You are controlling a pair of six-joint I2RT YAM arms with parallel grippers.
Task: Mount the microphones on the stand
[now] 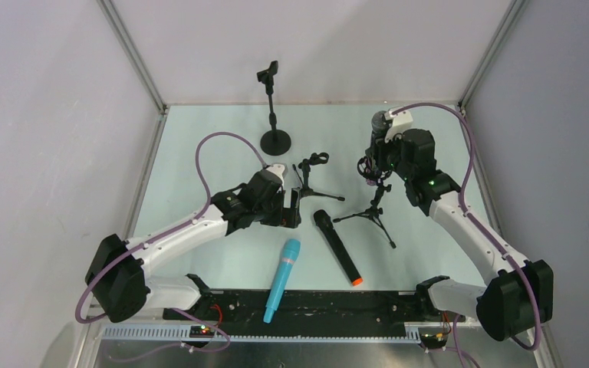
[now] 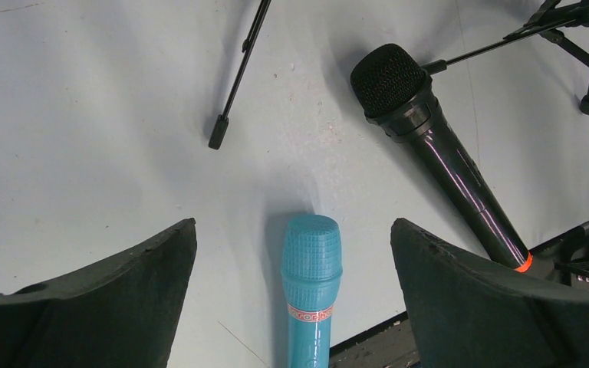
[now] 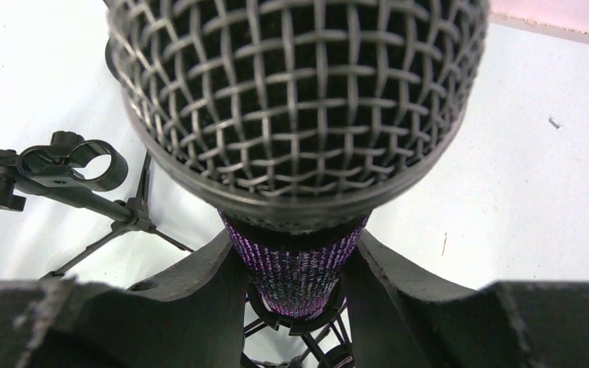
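Right gripper (image 3: 295, 280): I see fingers clamped on the purple microphone (image 3: 291, 107), head up, over a tripod stand (image 1: 374, 211) | Left gripper (image 2: 291, 257): fingers wide, holding nothing, hovering above the cyan microphone (image 2: 311, 284) head | Black microphone (image 1: 337, 247): flat on the table (image 1: 199, 130), near the cyan microphone.

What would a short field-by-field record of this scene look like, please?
purple microphone: upright, gripped by right end effector, over a tripod stand; seating unclear
cyan microphone: lying on table, near open left end effector
black microphone: lying on table beside it
small tripod stand: clip empty
round-base stand: at back, clip empty
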